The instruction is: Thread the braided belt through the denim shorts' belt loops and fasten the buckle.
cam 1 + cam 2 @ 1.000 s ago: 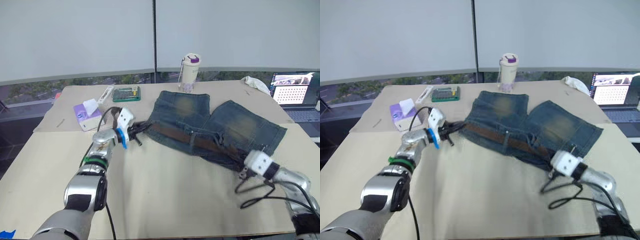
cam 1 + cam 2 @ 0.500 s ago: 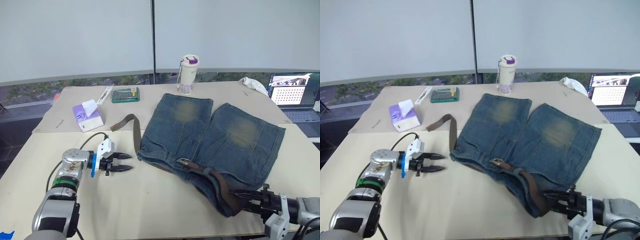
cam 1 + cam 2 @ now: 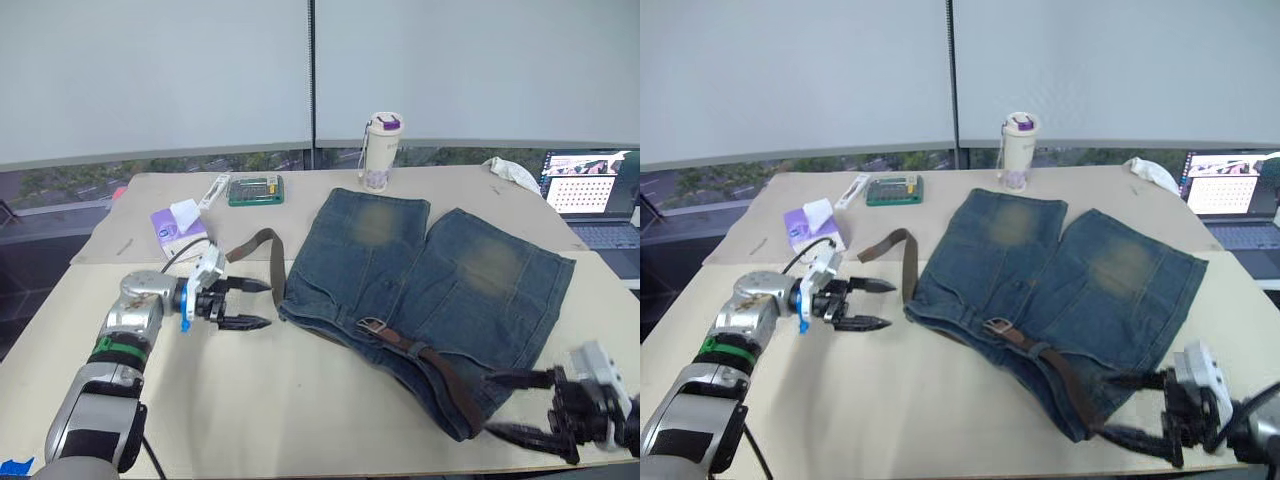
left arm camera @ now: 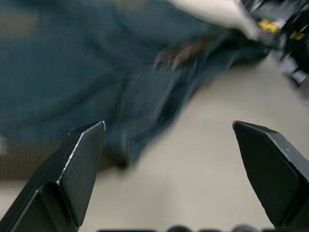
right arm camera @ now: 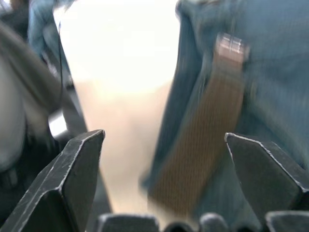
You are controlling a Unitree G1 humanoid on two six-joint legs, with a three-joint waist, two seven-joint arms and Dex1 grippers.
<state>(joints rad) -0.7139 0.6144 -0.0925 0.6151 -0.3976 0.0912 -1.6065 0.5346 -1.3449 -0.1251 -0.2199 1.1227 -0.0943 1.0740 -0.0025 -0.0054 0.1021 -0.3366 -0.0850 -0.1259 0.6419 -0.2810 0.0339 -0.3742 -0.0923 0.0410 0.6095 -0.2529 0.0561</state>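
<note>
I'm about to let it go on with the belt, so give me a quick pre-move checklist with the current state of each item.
1. Left claw open and holding nothing: ok.
2. Right claw open and holding nothing: ok.
3. Braided belt lying along the waistband of the denim shorts, its free end trailing onto the table on the robot's left: ok.
4. Buckle visible on the waistband: ok.
5. Buckle fastened: cannot tell.
6. Belt passed through every belt loop: cannot tell.
</note>
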